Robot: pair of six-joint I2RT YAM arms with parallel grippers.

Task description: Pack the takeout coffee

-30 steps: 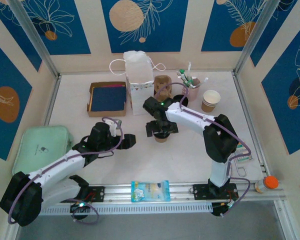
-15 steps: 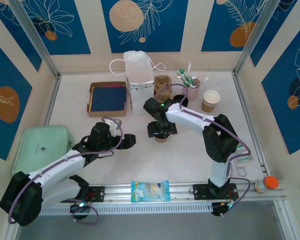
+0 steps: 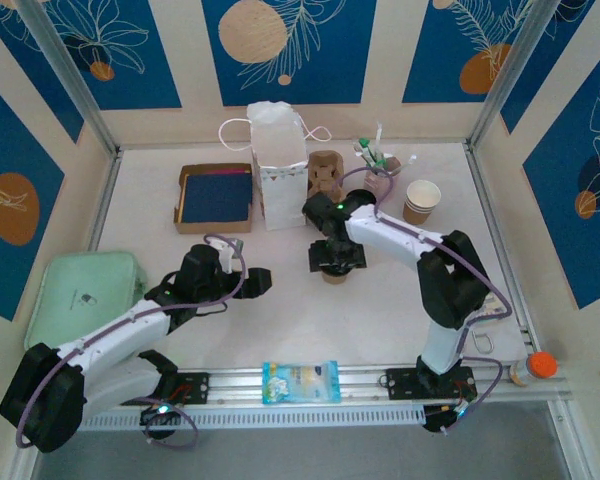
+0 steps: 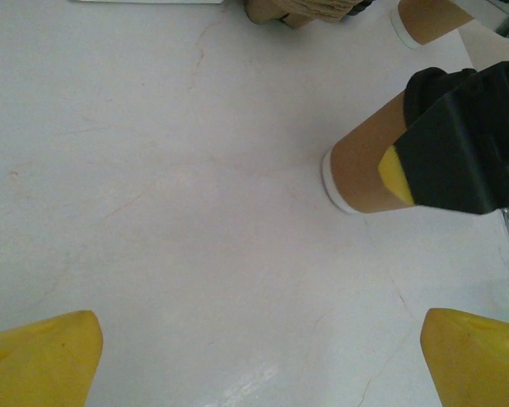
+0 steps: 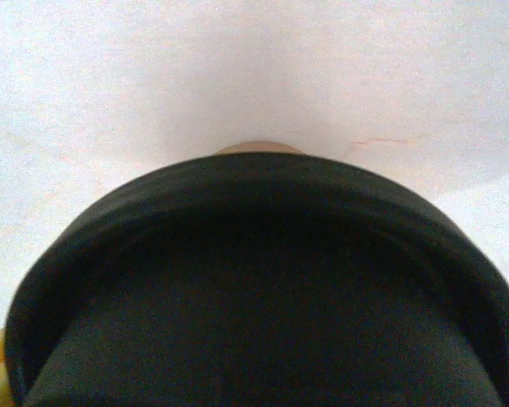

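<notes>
So the small kraft-brown paper cup (image 4: 360,174) was standing narrow end down on the bare white tabletop (image 3: 280,330). It sat roughly mid-table, a little in front of the white paper bag with handles (image 3: 277,170) and the brown cardboard cup carrier (image 3: 325,172). My guess is it sat out in the open like that so an arm could drop onto it from above without bumping anything.

The right gripper (image 3: 335,262) was down over the cup. From the left wrist camera you could see one black finger with its yellow pad (image 4: 394,170) right against the cup's wall. The jaws straddled the cup, but honestly I couldn't tell whether they were actually squeezing it or just sitting around it. Coming in across the wall from above made sense to me, since that keeps the cup upright for lowering into the carrier or the bag. In the right wrist shot there was a sliver of brown above a big dark rounded shape, and I couldn't tell what that shape was.

The left gripper (image 4: 259,360) was spread wide with nothing in it, aimed at the cup from the side but well apart from it. It looked parked out of the way to me.

The nested stack of brown cups (image 3: 422,202) and the pink cup of stirrers (image 3: 380,180) sat back right, near the carrier. Nothing was packed yet.
</notes>
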